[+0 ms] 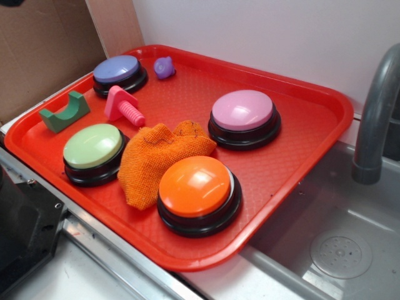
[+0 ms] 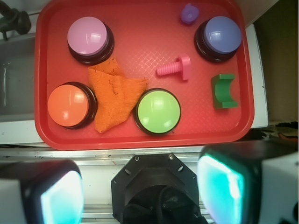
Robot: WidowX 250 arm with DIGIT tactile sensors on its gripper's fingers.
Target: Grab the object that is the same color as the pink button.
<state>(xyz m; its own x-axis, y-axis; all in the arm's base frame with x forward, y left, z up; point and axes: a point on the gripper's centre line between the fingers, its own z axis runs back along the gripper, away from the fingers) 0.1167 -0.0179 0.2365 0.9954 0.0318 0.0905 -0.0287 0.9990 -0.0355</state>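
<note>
**Grasp Risks and View Coverage: Pink Toy Bolt**

**Target location.** The pink toy bolt [image 2: 176,68] lies on its side on the red tray [image 2: 140,137], touching nothing. In the wrist view it sits at about 3 o'clock from tray centre, its square head toward the purple-blue button [image 2: 218,36] and its ribbed shaft pointing to 9 o'clock. The pink button [image 2: 89,37], the colour reference, stands well apart at 10 o'clock.

**Fingers.** The fingers [image 2: 219,189] stand wide apart at the bottom of the wrist view, holding nothing, high above the tray and off its near edge.

**Hazards.**
- Wrong target: the purple bear figure [image 2: 188,13] lies near the bolt at 12 o'clock, close in hue. A descent biased that way would likely take it instead.
- Rolling: the round shaft may roll if the fingers close along its axis. Closing across the shaft appears safer.
- Collision: the green arch block [image 2: 224,91] and the green button [image 2: 158,111] lie near the bolt. Wide fingers could strike either.
- Snagging: the orange cloth [image 2: 114,95] lies at 9 o'clock from the shaft tip.

**View differences.** The exterior view shows the bolt head standing on edge, with the shaft raised slightly, and also a sink [image 1: 340,250] with grey faucet [image 1: 375,119] beside the tray. No fingers appear there. The wrist view alone shows finger spacing and the true plan layout.
</note>
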